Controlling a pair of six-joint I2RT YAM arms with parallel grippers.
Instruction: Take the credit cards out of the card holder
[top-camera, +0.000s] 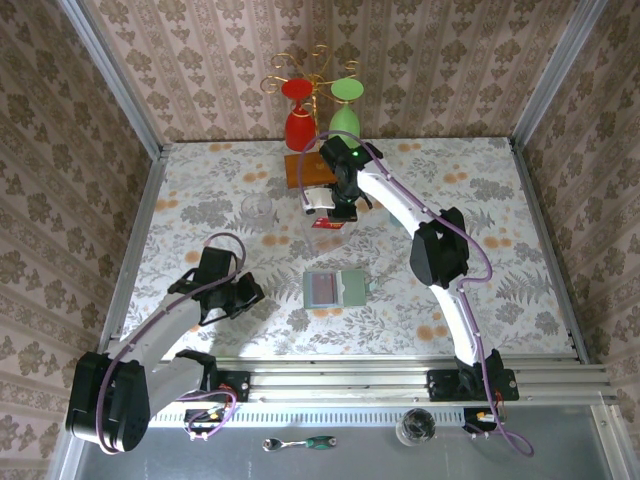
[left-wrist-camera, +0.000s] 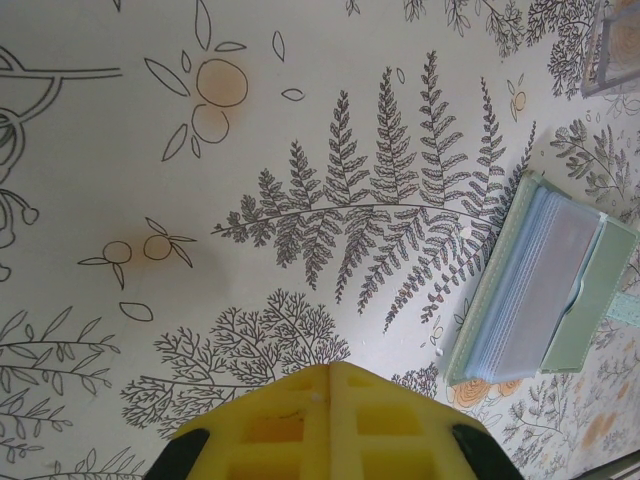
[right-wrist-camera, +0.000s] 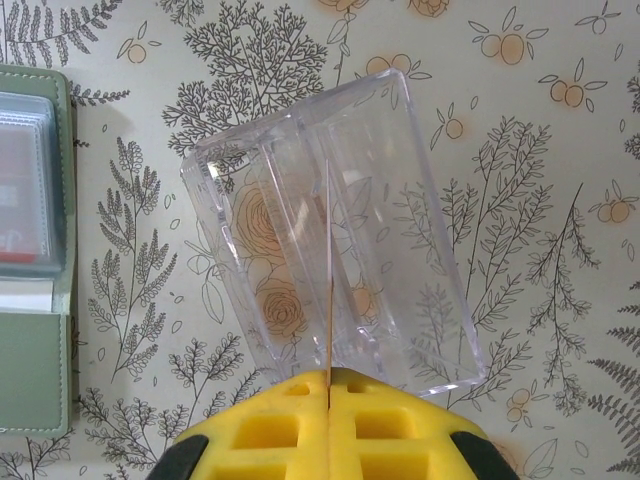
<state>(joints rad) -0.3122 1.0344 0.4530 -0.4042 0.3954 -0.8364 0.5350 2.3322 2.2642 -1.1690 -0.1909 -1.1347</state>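
Credit card (right-wrist-camera: 328, 260), seemingly edge-on, is pinched by closed right claw (right-wrist-camera: 328, 380).

A lab test booth: wallpaper panels (top-camera: 60, 150) in aluminium framing (top-camera: 108, 70) (floral tablecloth (top-camera: 500, 200) within).

I log the desk (top-camera: 480, 190) as pale, with grey fern and orange fruit print. Card holder (top-camera: 337, 288), frame centre: sage green, grey-blue pockets. Left claw (left-wrist-camera: 330, 372) and right claw (right-wrist-camera: 328, 378): yellow. Credit card (right-wrist-camera: 328, 300) edge: thin orange. Walls (top-camera: 450, 60): brown damask.
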